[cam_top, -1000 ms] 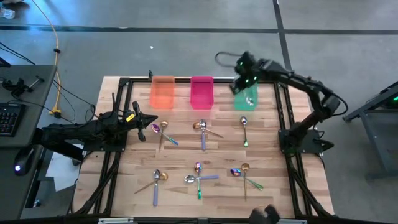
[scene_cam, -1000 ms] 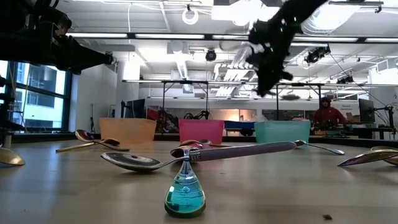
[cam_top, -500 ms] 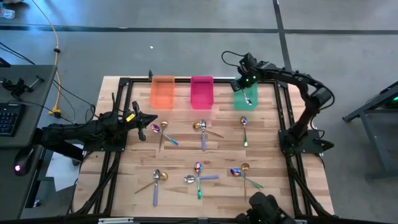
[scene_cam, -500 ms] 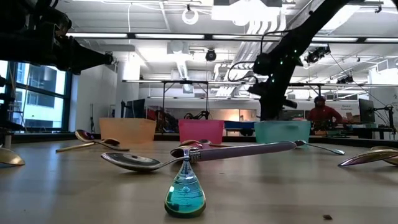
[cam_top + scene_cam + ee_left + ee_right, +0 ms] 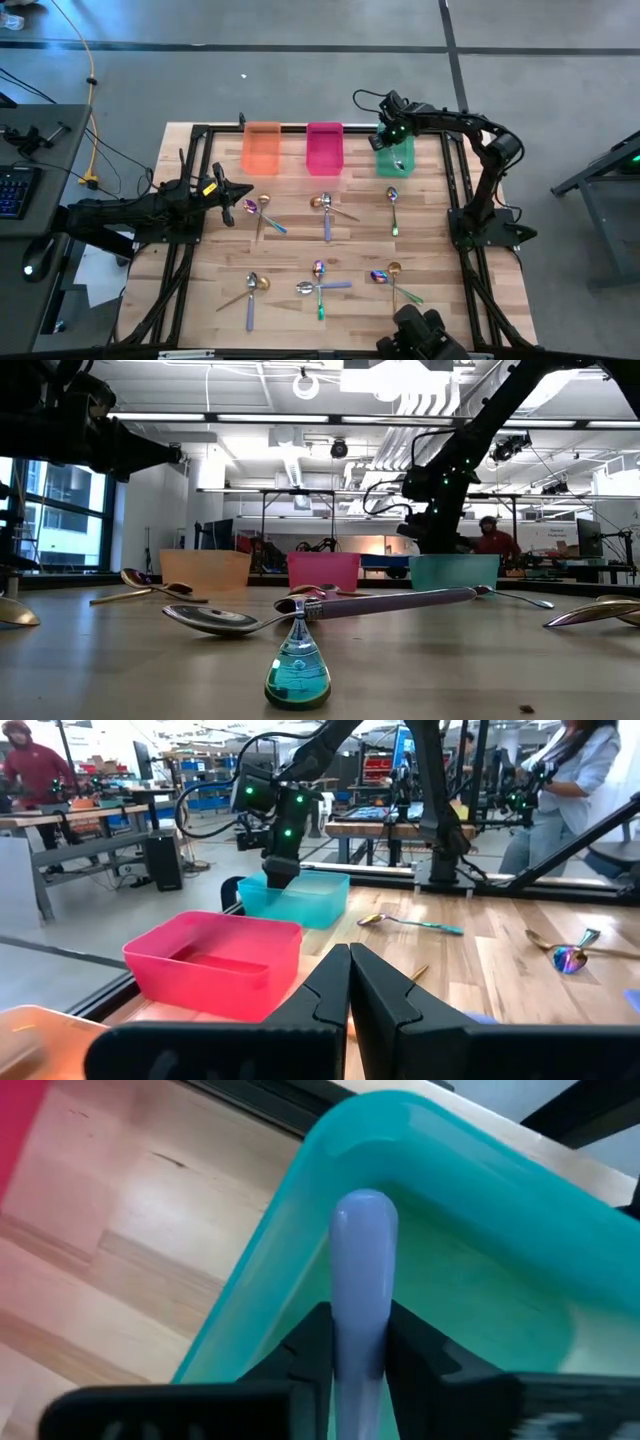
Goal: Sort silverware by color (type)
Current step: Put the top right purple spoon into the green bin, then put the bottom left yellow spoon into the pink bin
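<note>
Lying on table (image 5: 430, 310): about twelve spoons (image 5: 394, 211); three bins (image 5: 324, 147).

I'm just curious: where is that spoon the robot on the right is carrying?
The purple-handled spoon sits clamped in the right gripper, poised over the green bin at the table's far right.

Orange bin (image 5: 262, 148); pink bin (image 5: 324, 147); green bin (image 5: 396, 160)
</note>
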Controlling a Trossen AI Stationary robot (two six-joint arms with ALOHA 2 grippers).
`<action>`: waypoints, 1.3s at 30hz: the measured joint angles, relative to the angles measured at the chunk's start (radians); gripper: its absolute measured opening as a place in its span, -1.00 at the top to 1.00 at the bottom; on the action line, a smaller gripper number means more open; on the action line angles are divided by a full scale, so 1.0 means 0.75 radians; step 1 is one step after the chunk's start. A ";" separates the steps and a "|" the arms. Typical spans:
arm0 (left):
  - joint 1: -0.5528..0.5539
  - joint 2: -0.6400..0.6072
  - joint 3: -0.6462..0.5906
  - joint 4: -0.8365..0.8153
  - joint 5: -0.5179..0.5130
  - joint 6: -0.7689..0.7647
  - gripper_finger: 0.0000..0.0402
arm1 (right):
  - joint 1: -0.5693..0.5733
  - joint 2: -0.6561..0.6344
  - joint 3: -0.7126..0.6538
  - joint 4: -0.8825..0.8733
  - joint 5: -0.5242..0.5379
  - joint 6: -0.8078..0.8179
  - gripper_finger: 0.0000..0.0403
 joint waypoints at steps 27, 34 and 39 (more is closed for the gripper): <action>-0.001 0.202 0.001 0.001 0.214 -0.157 1.00 | 0.443 -0.652 -0.697 0.968 -0.232 -0.191 0.96; -0.041 0.355 0.000 0.124 0.226 -0.164 1.00 | 0.696 -0.780 -0.743 0.961 -0.042 -0.214 0.96; -0.105 0.471 0.000 0.230 0.221 -0.188 1.00 | 0.811 -0.805 -0.743 0.973 0.021 -0.224 0.97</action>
